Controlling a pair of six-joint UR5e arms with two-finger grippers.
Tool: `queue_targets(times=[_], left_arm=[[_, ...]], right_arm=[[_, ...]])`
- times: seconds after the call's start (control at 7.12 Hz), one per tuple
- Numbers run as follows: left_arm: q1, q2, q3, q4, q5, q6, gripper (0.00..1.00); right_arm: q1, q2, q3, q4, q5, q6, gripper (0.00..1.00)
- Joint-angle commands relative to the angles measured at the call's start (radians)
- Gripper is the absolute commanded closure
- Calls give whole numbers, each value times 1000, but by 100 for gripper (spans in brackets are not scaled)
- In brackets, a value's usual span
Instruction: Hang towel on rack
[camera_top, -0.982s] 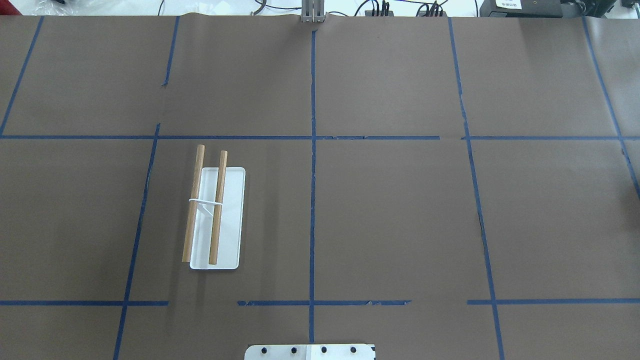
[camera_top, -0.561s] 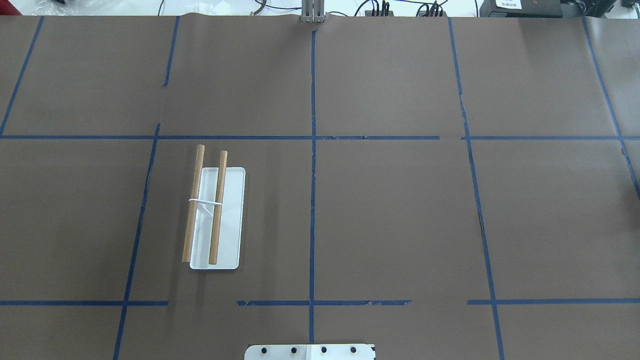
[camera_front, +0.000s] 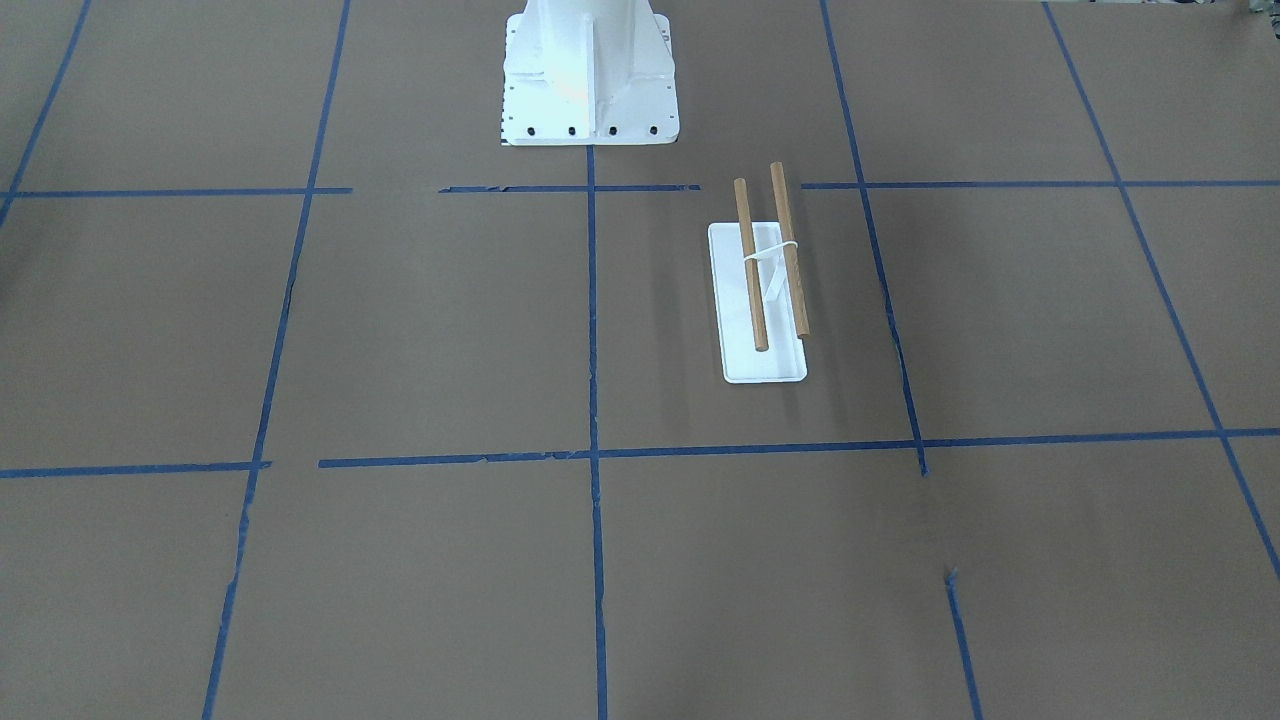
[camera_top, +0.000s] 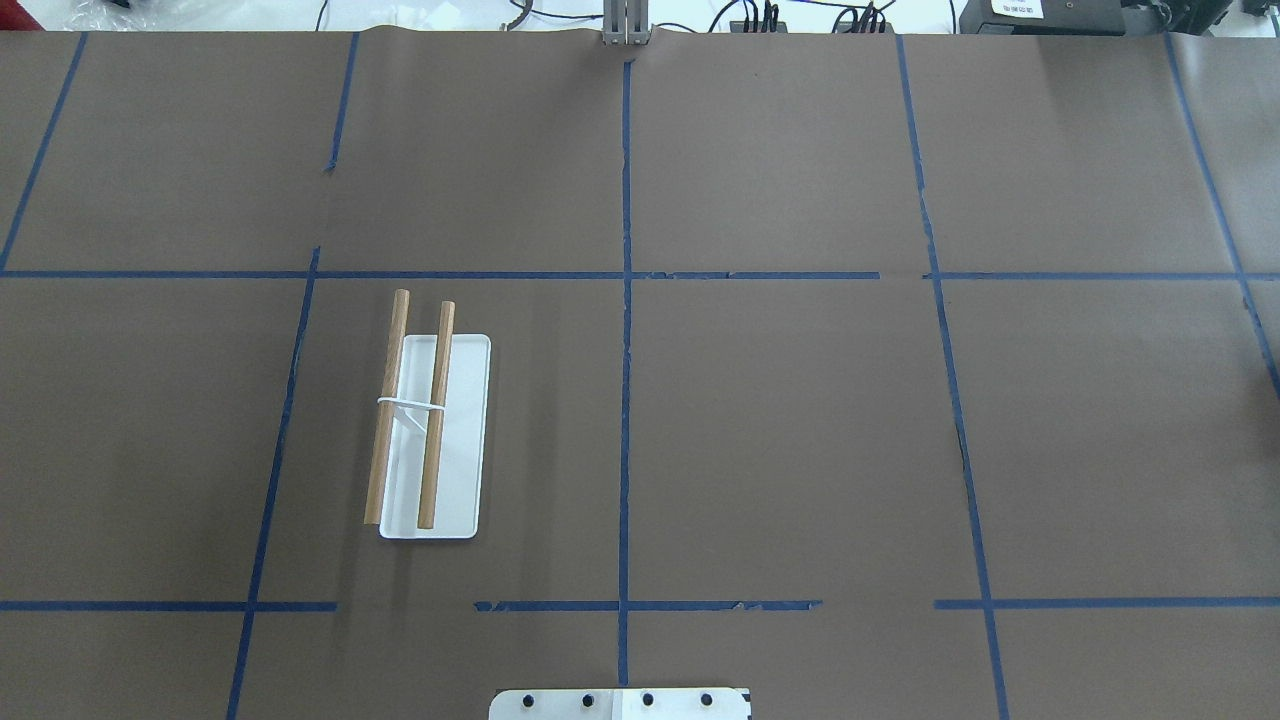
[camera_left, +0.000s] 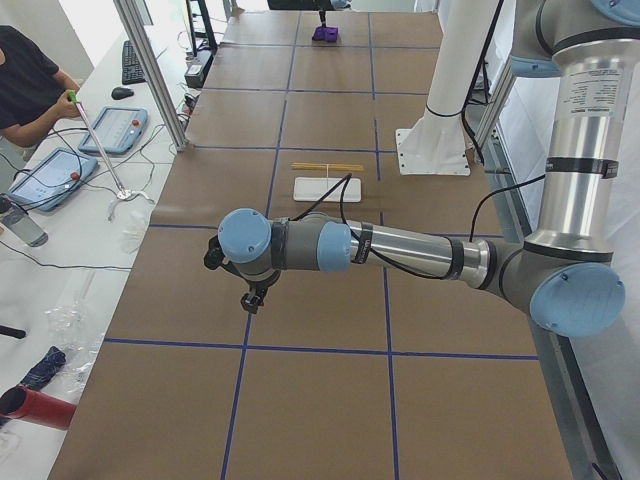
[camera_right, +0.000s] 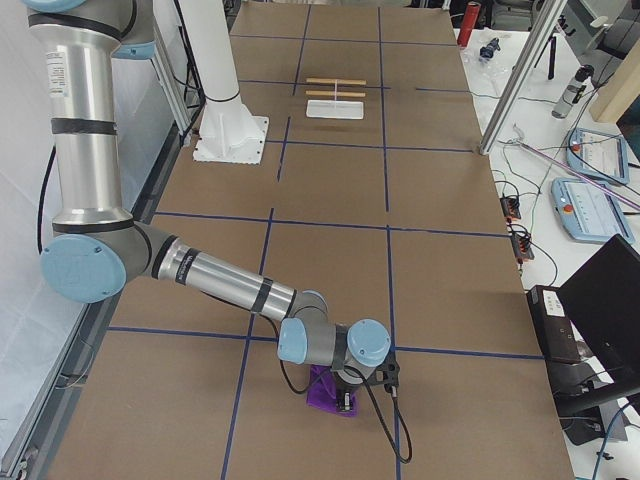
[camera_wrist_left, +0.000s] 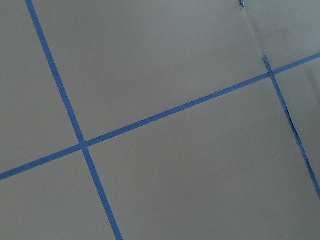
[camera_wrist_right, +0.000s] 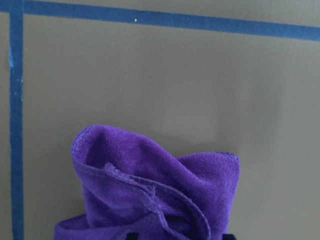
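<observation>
The rack (camera_top: 435, 430) stands on the table's left half, a white base with two brown dowels; it also shows in the front view (camera_front: 765, 290) and both side views (camera_left: 320, 180) (camera_right: 335, 97). The purple towel (camera_right: 328, 392) lies bunched at the table's far right end, outside the overhead view. My right gripper (camera_right: 347, 397) is down on it. In the right wrist view the towel (camera_wrist_right: 150, 190) rises in folds that run to the dark fingertips (camera_wrist_right: 132, 236) at the bottom edge, not yet pinched. My left gripper (camera_left: 250, 298) hangs over bare table at the left end; I cannot tell its state.
The white robot pedestal (camera_front: 590, 75) stands at the table's near edge, middle. Blue tape lines cross the brown table cover (camera_top: 800, 430). An operator (camera_left: 25, 85), tablets and cables are on the side bench beyond the table's far edge.
</observation>
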Motion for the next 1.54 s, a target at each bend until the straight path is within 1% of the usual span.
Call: queue_targets(times=[0.0, 0.14, 0.28, 0.42, 0.56, 0.7, 0.84, 0.98, 1.12, 1.26, 1.4], left_arm=[[0, 0, -2, -1, 0, 0, 0], [0, 0, 0, -1, 0, 0, 0], [0, 0, 2, -1, 0, 0, 0], [0, 0, 0, -1, 0, 0, 0], [-2, 0, -9, -1, 0, 0, 0], [0, -1, -12, -1, 0, 0, 0], [0, -9, -14, -1, 0, 0, 0], [0, -15, -14, -1, 0, -2, 0], [2, -35, -15, -5, 0, -44, 0], [5, -53, -14, -89, 6, -204, 0], [55, -57, -14, -195, 12, -452, 0]], right_arm=[[0, 2, -19, -2, 0, 0, 100], [0, 2, -28, -2, 2, 0, 100], [0, 2, 4, -2, 9, 5, 100], [1, -2, 82, -5, 20, 6, 100], [45, -39, 228, -37, 46, 9, 100], [56, -107, 469, -164, 51, 14, 100], [56, -128, 713, -378, 51, 15, 100], [56, -114, 909, -534, 54, 96, 100], [41, -108, 1035, -552, 76, 242, 100], [29, -59, 1105, -558, 130, 367, 100], [10, 8, 1143, -558, 200, 497, 100]])
